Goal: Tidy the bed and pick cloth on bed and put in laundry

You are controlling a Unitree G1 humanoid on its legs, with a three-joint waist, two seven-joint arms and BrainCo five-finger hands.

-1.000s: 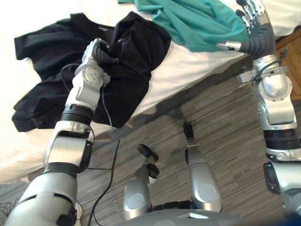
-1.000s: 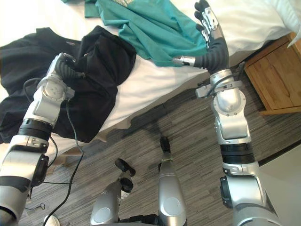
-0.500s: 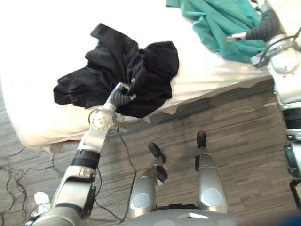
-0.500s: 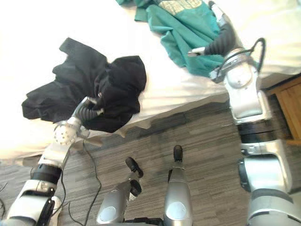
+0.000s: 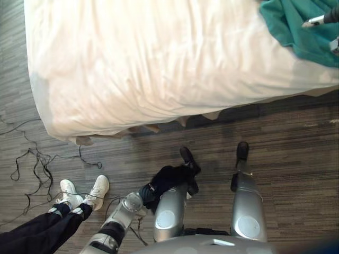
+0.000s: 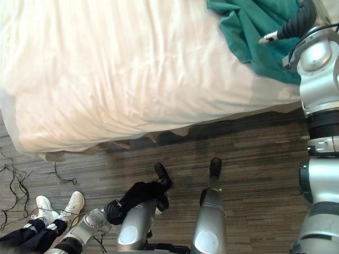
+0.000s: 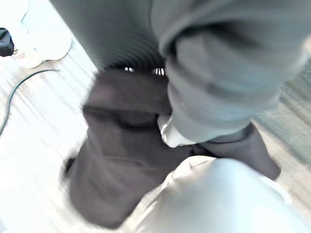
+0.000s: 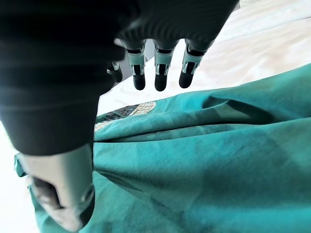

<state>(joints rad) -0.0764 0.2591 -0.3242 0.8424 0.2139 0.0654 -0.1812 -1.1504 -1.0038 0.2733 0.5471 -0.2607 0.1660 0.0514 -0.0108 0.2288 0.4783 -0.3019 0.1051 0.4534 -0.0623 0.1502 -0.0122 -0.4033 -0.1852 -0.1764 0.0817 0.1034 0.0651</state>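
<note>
A bunched black cloth (image 5: 170, 177) hangs low in front of me, off the bed and just above the wood floor. My left hand (image 6: 112, 208) is shut on it; in the left wrist view the black cloth (image 7: 121, 160) bulges out past the hand's dark cover. A teal cloth (image 6: 254, 26) lies crumpled on the white bed (image 5: 159, 69) at its right end. My right hand (image 8: 155, 73) hovers over the teal cloth (image 8: 218, 160) with straight fingers, holding nothing; its dark cover and thumb (image 6: 269, 38) show at the bed's right corner.
A person in dark trousers and white shoes (image 5: 79, 193) stands on the floor at the lower left. Thin loose cables (image 5: 32, 159) lie on the floor left of the bed's corner. The bed's edge (image 5: 175, 119) runs across in front of me.
The black cloth has come off the bed, drawn down and back with my left hand to just above the floor. The view has swung left. My right hand stays over the teal cloth.
</note>
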